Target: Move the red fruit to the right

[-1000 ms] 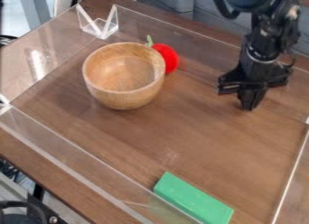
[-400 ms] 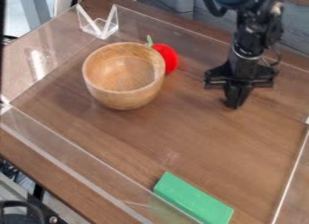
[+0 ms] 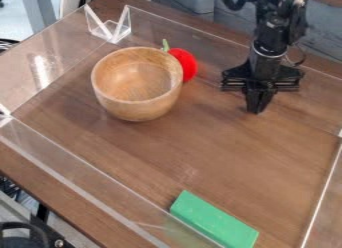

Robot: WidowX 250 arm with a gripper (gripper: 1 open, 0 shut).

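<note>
Brown tabletop (image 3: 174, 157) carries the red fruit (image 3: 185, 64) at the far rim side of the wooden bowl (image 3: 136, 83), left of the claw (image 3: 258, 108) in the view and well apart from it. Whether the claw is released or clenched, I cannot tell; its next move likely turns on crossing leftward.

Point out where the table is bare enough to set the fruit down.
The widest bare patch of brown wooden table lies between the round wooden bowl, the flat green block and the black pincer. It is crowded top left: the glossy red fruit sits tight by the bowl's rim, with a clear angular object beyond.
</note>
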